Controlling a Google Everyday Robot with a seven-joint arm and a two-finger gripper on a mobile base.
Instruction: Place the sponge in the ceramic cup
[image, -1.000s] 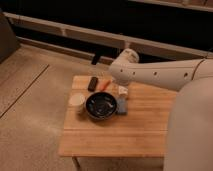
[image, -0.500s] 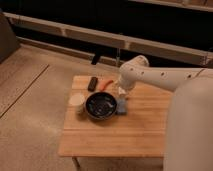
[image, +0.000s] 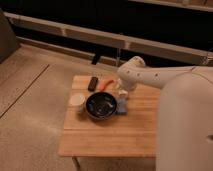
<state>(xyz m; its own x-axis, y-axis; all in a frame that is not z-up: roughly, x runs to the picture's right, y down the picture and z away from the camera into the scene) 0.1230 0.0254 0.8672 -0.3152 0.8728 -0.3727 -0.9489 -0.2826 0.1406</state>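
Wooden table (image: 110, 136) mid-frame. Gripper (image: 122, 93) hangs below white arm (image: 150, 77), right of centre, jaws wide apart, nothing held. Blue sponge (image: 121, 105) flat on table right under gripper, just beside right rim of dark bowl (image: 101, 105). Ceramic cup (image: 76, 101) upright, left of bowl. Black bar (image: 93, 83) and orange object (image: 106, 84) behind bowl.
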